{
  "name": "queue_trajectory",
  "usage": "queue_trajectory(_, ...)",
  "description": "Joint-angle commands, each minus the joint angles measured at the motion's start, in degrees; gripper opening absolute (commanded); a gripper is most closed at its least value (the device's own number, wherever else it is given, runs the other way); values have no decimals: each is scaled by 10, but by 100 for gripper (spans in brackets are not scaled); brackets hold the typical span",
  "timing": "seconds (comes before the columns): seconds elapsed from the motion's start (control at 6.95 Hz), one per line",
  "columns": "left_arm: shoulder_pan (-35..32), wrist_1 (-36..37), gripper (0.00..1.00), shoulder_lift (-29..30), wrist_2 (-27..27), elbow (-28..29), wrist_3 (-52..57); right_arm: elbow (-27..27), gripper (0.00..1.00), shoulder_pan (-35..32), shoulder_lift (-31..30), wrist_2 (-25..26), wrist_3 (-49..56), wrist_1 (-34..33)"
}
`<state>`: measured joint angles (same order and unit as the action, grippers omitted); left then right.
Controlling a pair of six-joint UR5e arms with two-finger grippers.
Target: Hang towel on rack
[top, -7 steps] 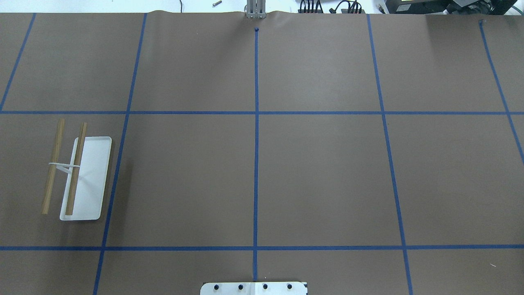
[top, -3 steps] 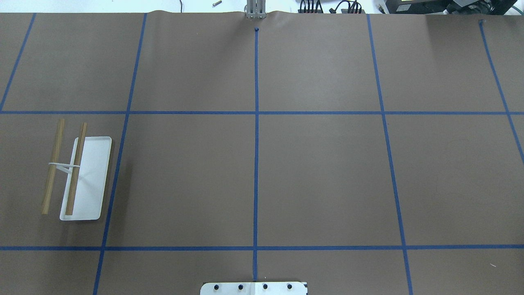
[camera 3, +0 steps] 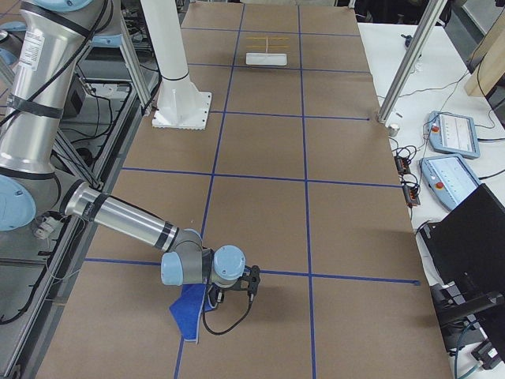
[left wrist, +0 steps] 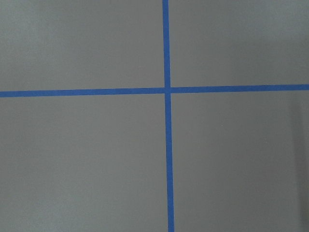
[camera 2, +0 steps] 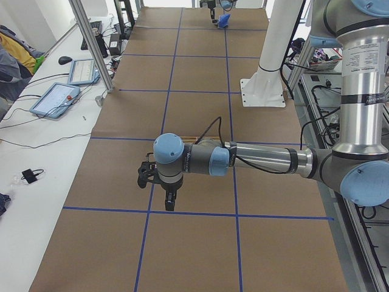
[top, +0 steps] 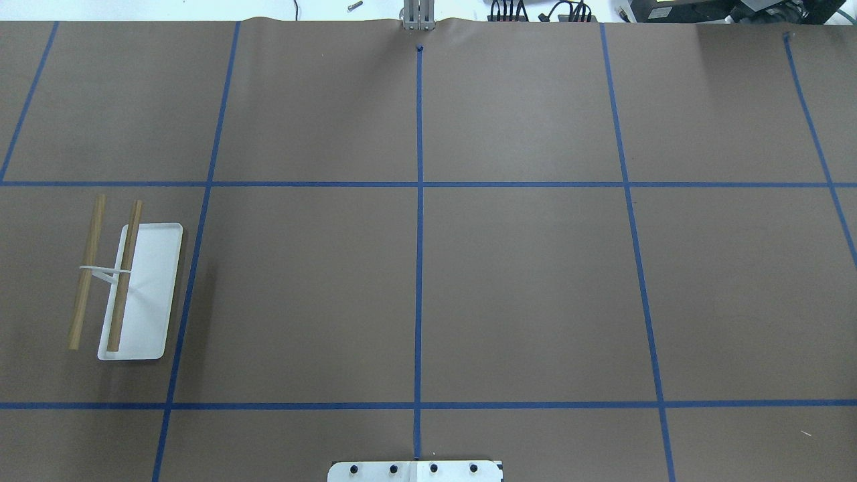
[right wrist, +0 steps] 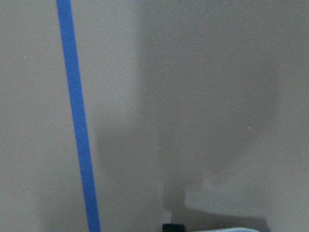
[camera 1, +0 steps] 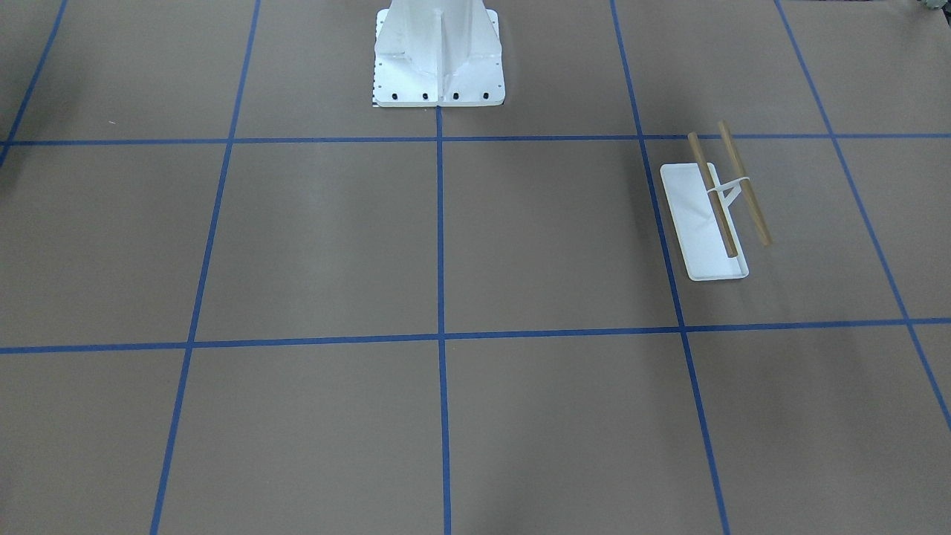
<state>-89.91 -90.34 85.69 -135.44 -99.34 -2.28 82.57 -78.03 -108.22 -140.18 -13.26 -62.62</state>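
The towel is at the far right end of the worktop, directly at the right hand. In the right side view it shows as a deep-blue cloth with a pale edge, spreading out below the wrist and toward the robot's side. The left side view shows it only as a small blue patch beside the far arm. The right hand meets the cloth from above. Only the side cameras show this hand clearly, and its fingers are shut, but I cannot tell whether they clamp the cloth. The right arm reaches low across the worktop with its forearm sloping down and its wrist bent over the towel. The right wrist view shows blurred brown paper, one blue tape line and a pale sliver at the bottom edge.

The rack stands on the left side of the worktop, well apart from the towel. Its white base lies flat and both wooden dowels are bare. The left hand holds nothing that can be seen, and I cannot tell how far it is open. The left forearm stretches level over the worktop, near the rack, with the hand pointing straight down above a crossing of tape lines. The white pedestal stands at the robot's edge.
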Motion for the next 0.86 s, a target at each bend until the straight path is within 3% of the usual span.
queue_trajectory(0.0, 0, 0, 98, 0, 0, 2, 1, 63, 0, -16, -8, -5, -1, -4)
queue_trajectory(0.29, -1, -11, 98, -3, -7, -6, 3, 117, 0, -45, 0, -10, -6, -22)
queue_trajectory(0.58, 1, -33, 98, 0, -88, -9, -22, 248, 0, -45, 43, -8, -53, -175)
queue_trajectory(0.72, 3, -53, 98, 13, -111, -9, -81, 287, 0, -44, 84, -9, -82, -244)
